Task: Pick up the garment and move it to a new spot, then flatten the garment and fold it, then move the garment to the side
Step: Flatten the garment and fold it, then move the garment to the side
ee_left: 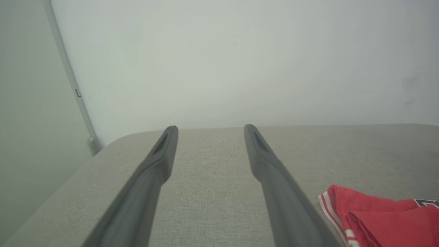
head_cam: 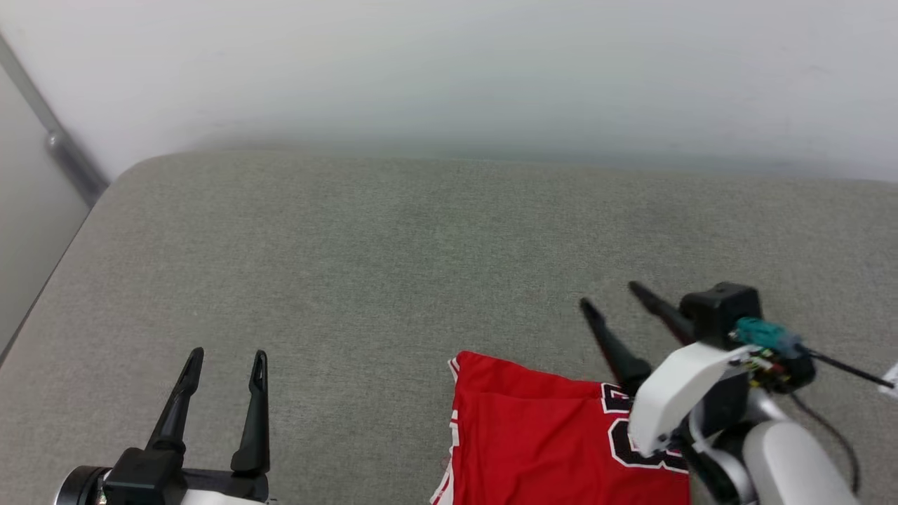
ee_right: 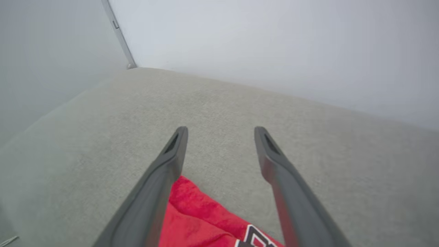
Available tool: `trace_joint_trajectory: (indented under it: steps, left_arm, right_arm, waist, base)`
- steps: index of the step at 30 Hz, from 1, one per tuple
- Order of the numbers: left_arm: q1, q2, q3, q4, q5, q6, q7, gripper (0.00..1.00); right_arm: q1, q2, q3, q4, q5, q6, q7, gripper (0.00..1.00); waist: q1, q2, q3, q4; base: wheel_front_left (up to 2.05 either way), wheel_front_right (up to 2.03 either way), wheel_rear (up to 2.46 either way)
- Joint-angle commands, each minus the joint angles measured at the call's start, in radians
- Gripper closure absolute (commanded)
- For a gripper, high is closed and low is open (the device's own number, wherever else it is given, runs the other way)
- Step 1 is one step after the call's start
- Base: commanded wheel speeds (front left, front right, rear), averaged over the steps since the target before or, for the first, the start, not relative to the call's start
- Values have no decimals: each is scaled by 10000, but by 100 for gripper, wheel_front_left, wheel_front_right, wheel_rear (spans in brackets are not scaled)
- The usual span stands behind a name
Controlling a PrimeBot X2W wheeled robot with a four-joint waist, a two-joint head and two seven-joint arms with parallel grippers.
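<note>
With left gripper [head_cam: 228, 354] and right gripper [head_cam: 608, 294] both spread empty, we should pinch all the garment's [head_cam: 533, 435] folded layers low before sliding.

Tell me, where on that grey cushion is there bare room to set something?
The grey cushion is bare from the wall to the left end effector and the garment, and between those two. Crowded near right: the right end effector hangs above the garment.

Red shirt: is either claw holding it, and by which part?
Nothing is held. Left gripper and right gripper are open; the red shirt lies on the grey surface.
</note>
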Motion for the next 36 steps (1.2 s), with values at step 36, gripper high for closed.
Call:
trace_joint_trajectory:
  steps: [36]
  left_arm:
    - [-171,-216,-404,-69,49,-16,-20,0]
  right_arm:
    - [2048,59,-2944,-1513,-2630,-4,-4312,0]
  waist:
    - [0,0,224,-727]
  base:
    - [0,0,0]
